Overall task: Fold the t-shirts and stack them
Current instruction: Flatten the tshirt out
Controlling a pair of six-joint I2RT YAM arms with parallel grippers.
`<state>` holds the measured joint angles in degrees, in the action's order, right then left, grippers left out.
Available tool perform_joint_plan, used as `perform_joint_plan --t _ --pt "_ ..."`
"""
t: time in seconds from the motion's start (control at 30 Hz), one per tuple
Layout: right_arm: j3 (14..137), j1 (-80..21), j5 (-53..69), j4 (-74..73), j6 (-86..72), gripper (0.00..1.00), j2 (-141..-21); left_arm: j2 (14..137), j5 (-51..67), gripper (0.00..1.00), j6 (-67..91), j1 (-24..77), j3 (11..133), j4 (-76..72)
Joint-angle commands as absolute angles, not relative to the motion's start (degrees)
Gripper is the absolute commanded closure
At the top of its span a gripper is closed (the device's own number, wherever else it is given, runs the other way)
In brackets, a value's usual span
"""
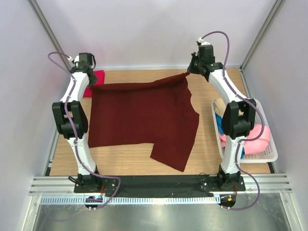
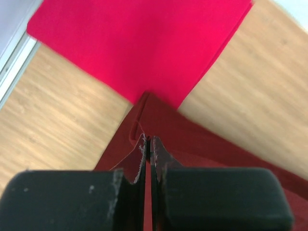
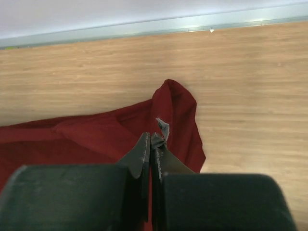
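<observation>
A dark maroon t-shirt (image 1: 144, 115) lies spread over the middle of the wooden table, one flap reaching toward the near edge. My left gripper (image 1: 91, 85) is shut on its far-left corner, and the left wrist view shows maroon cloth (image 2: 202, 149) pinched between the closed fingertips of that gripper (image 2: 149, 140). My right gripper (image 1: 188, 72) is shut on the far-right corner, which is lifted high; its tips (image 3: 154, 137) pinch bunched maroon cloth (image 3: 96, 134). A folded crimson-red t-shirt (image 1: 98, 77) (image 2: 139, 43) lies flat at the back left, just beyond the left gripper.
A white slatted basket (image 1: 270, 158) stands at the right edge behind the right arm, holding a pink shirt (image 1: 257, 137), a blue one (image 1: 220, 124) and a beige one (image 1: 222, 105). Walls close in the table on the back and both sides.
</observation>
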<state>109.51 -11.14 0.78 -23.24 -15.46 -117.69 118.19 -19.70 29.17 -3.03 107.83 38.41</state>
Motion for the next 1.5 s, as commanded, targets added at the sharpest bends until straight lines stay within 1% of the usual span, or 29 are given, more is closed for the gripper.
perform_joint_plan --t 0.0,0.17,0.47,0.77,0.93,0.97,1.0,1.03,1.07,1.1,1.13,1.2,1.27,1.33,1.37,1.4,1.47 --pt "103.7 -11.1 0.3 -23.5 -16.3 0.99 -109.5 115.6 -19.9 1.00 27.9 -3.3 106.6 43.2" --pt "96.9 -11.1 0.5 -23.1 -17.8 0.99 -105.2 114.2 -21.4 1.00 28.2 -3.3 103.0 45.5" --pt "87.9 -11.0 1.9 -25.2 -19.3 0.99 -100.1 116.5 -23.1 1.00 28.1 -3.3 102.0 49.2" --pt "85.3 -11.0 2.8 -27.7 -19.5 0.99 -102.0 120.1 -23.1 1.00 28.0 -3.3 102.6 50.4" --pt "83.8 -11.0 0.3 -34.2 -21.6 0.99 -103.1 120.9 -24.8 0.99 28.8 -3.3 102.1 53.2" --pt "82.6 -11.1 1.0 -35.1 -22.9 0.91 -102.8 120.7 -27.0 0.94 29.3 -3.3 102.0 54.2" --pt "79.6 -11.0 2.1 -35.9 -23.2 0.82 -102.0 120.2 -28.3 0.69 30.3 -3.3 101.1 55.3" --pt "78.1 -11.0 2.8 -36.3 -23.5 0.74 -101.3 118.8 -28.7 0.57 31.1 -3.5 100.5 56.0" --pt "76.2 -11.0 3.7 -36.1 -23.9 0.67 -100.4 117.7 -28.7 0.48 32.0 -4.0 99.8 56.3" --pt "73.2 -10.9 4.0 -34.3 -24.1 0.65 -98.8 116.5 -28.6 0.35 32.7 -4.1 97.8 56.3" --pt "72.5 -10.9 3.9 -33.3 -23.9 0.63 -96.2 114.0 -28.1 0.32 34.3 -4.5 96.9 56.0" --pt "73.6 -10.9 2.7 -29.7 -23.2 0.51 -94.5 112.1 -26.4 0.30 35.3 -4.9 96.0 54.6" --pt "77.0 -10.9 2.4 -29.3 -22.6 0.43 -96.5 111.4 -25.4 0.28 35.9 -5.0 97.2 53.9" --pt "84.2 -10.9 3.1 -31.2 -21.5 0.43 -100.5 112.6 -21.4 0.29 35.1 -4.9 100.9 53.3" --pt "87.0 -10.9 3.3 -32.6 -21.3 0.43 -105.1 114.9 -20.1 0.34 35.0 -4.9 102.3 53.5" --pt "92.1 -10.8 3.2 -34.8 -21.0 0.43 -107.6 116.2 -17.3 0.36 35.2 -4.9 104.1 54.0" --pt "96.4 -10.7 3.3 -35.9 -21.2 0.43 -113.3 119.8 -13.7 0.41 34.7 -5.0 107.7 54.5"
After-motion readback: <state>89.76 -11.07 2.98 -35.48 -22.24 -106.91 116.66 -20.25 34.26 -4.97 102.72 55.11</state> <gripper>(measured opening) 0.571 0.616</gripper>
